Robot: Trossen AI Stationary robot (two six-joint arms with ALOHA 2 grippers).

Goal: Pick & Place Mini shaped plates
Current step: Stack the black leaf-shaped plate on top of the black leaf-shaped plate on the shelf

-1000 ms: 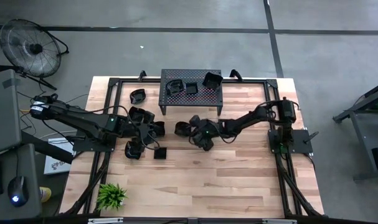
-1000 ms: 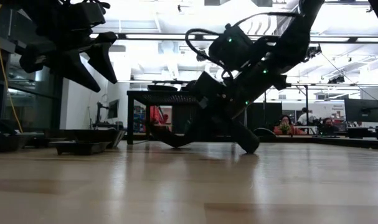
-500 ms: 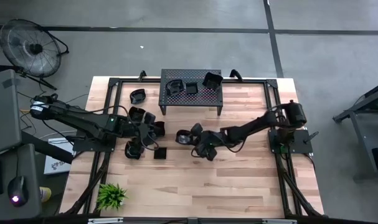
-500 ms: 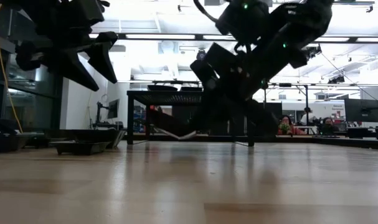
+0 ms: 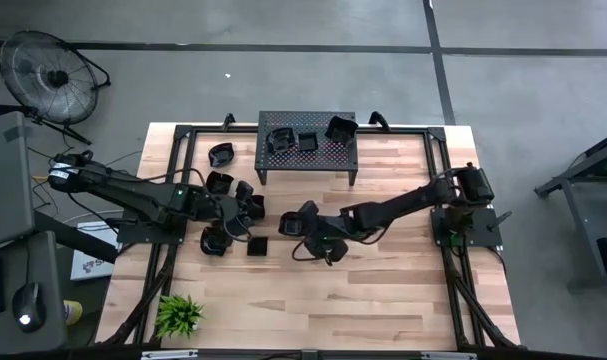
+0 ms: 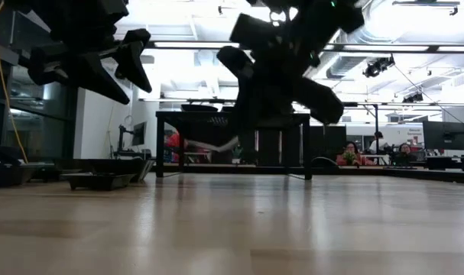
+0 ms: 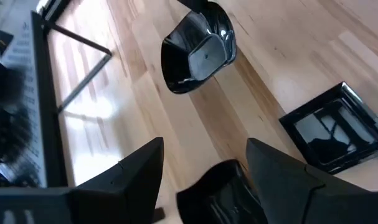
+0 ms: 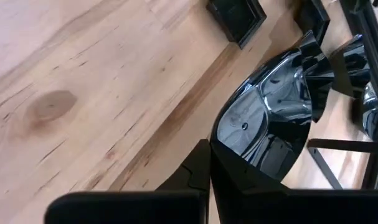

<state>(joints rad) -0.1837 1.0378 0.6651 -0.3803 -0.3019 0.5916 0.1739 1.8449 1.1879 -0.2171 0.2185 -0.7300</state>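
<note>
Black plate (image 8: pixel 263 124) pinched in right claw (image 5: pixel 305 238) | left claw (image 5: pixel 245 218) spread

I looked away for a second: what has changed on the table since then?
The right gripper, shut on a mini plate, rose off the table and swung toward the near edge. The left gripper stayed open over its cluster; the stand kept its plates.

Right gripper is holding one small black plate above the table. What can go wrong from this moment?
1. The right gripper pinches the glossy plate only at its rim, tilted, so it might slip and fall onto the table.
2. The open left gripper hangs above other plates nearby; the arms could crowd each other.
</note>
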